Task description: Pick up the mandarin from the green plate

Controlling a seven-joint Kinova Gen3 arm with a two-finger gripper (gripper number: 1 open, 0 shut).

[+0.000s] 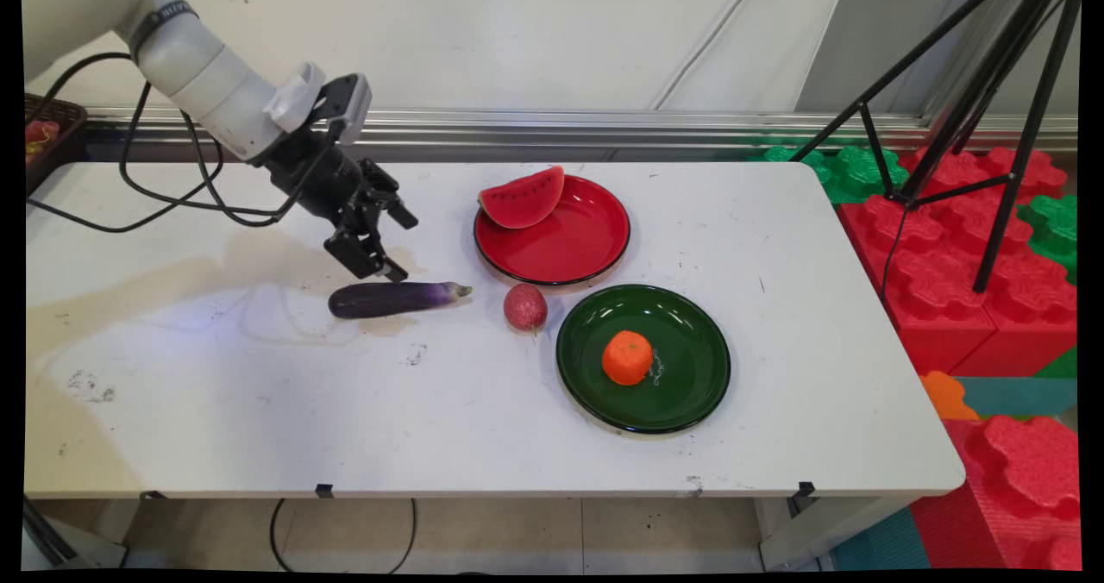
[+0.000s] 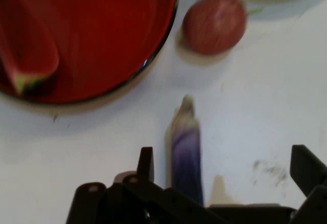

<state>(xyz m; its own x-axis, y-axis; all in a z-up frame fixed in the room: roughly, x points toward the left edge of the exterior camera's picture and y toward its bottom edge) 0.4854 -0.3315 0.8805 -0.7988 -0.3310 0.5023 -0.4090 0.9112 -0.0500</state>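
The gripper (image 1: 386, 242) hangs just above the purple eggplant (image 1: 397, 298) lying on the bench (image 1: 259, 393), fingers (image 2: 145, 164) spread, gripping nothing.

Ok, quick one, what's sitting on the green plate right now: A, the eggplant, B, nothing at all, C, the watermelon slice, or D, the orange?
D: the orange sits on the green plate, while the watermelon slice lies on the red plate and the eggplant lies on the table.

White table (image 1: 259, 410), pale wall (image 1: 483, 40) behind, black tripod (image 1: 992, 117) — red/green foam blocks (image 1: 949, 255) at rt, tiled floor (image 1: 517, 527)
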